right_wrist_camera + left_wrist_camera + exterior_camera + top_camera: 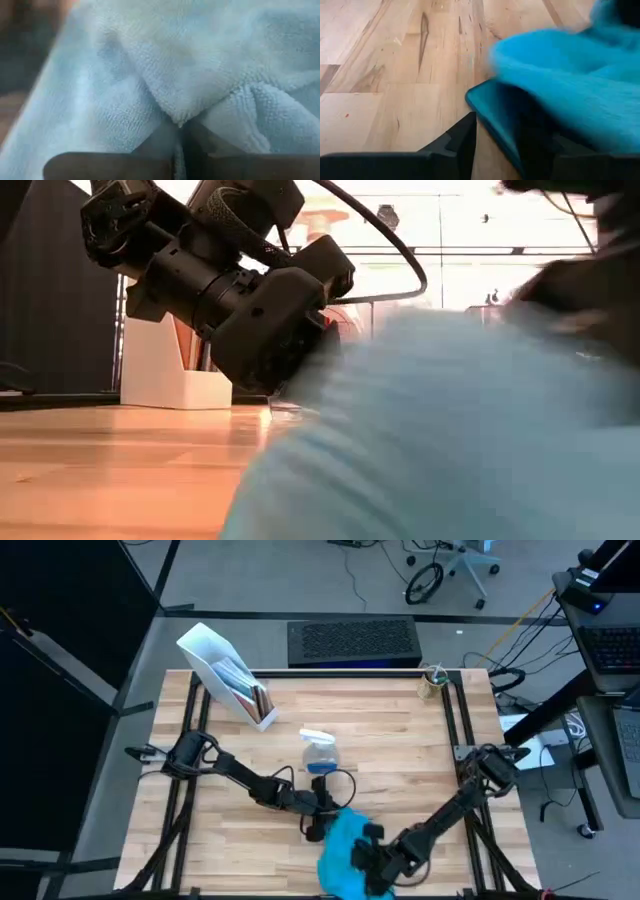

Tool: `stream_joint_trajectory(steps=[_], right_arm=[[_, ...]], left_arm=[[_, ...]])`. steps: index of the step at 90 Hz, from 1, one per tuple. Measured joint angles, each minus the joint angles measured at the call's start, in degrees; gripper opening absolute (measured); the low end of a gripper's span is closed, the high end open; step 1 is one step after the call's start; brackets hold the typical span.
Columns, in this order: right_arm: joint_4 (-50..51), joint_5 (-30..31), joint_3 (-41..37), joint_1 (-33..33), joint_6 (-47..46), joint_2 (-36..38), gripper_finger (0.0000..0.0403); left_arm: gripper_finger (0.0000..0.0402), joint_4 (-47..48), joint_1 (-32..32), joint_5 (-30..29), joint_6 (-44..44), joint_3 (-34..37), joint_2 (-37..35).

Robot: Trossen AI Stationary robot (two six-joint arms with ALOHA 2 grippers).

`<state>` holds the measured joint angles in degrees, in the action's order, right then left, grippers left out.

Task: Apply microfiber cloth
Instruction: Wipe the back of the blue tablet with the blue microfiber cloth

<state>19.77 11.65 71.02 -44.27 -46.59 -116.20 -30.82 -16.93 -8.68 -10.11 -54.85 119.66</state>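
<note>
Sky-blue microfiber cloth [340, 852], soft looped pile, bunched, draped over tablet [492, 112]

Microfiber cloth [450, 440] fills foreground beside dark arm [230, 270].

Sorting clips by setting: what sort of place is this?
Likely a robotics lab or workshop: a bare wooden worktable, a wheeled office chair on the floor behind it, and loose cables beside a laptop.

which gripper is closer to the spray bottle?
Left. The left gripper sits just in front of the spray bottle; the right gripper is farther off, on the microfiber cloth.
</note>
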Motion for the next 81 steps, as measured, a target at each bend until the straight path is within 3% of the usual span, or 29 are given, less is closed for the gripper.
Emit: stream_joint_trajectory(steps=[14,37,62,72,81], right_arm=[[12.4,-2.2,-0.6,-3.0,-5.6,5.7,0.0000],[39.1,7.4,-0.4,-6.2,-21.4,17.3,0.0000],[60.2,8.8,-0.3,-8.1,-40.4,21.8,0.0001],[63.2,3.8,-0.3,-8.7,-46.7,21.7,0.0024],[63.2,-0.8,-0.3,-9.0,-49.2,22.2,0.0074]], left_arm=[[0.0114,0.0,0.1,-0.6,0.0,0.0,0.0],[0.0114,-0.3,0.1,-0.8,0.0,0.0,0.0],[0.0114,-0.3,0.1,-0.4,0.0,0.0,0.0],[0.0114,-0.3,0.1,-0.4,0.0,0.0,0.0],[0.0114,-0.3,0.1,-0.3,0.0,0.0,0.1]])
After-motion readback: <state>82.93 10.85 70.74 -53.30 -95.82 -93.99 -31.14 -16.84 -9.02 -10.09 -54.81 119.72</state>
